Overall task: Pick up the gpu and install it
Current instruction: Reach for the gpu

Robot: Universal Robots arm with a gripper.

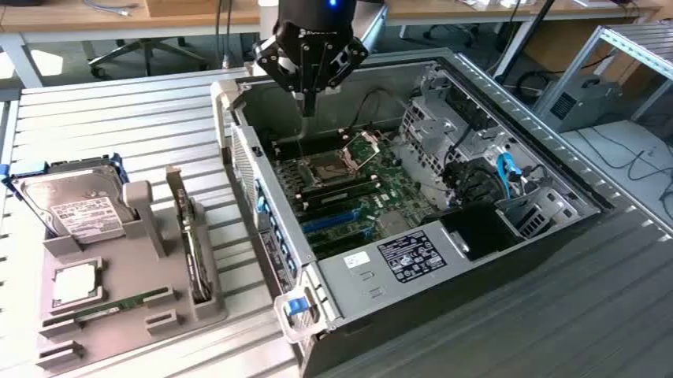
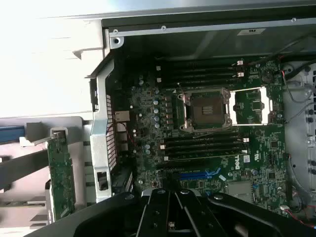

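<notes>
We are at the pick-up step, not yet begun. Our gripper point(image 1: 306, 106), fingers pressed together and empty, hangs over the motherboard point(image 1: 389, 197) inside the open case point(image 1: 358, 291). The gpu point(image 1: 189, 236) stands on edge in the grey rack point(image 1: 147, 276), well apart from the gripper, beyond the case wall. As we judge it, a grasp calls for parted fingers straddling its thin upper edge.

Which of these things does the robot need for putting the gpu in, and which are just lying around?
For the job:
- gpu, standing on edge in the grey holder
- gripper, shut, above the open computer case

Just lying about, all in the holder:
- hard drive
- memory stick
- square chip
</notes>
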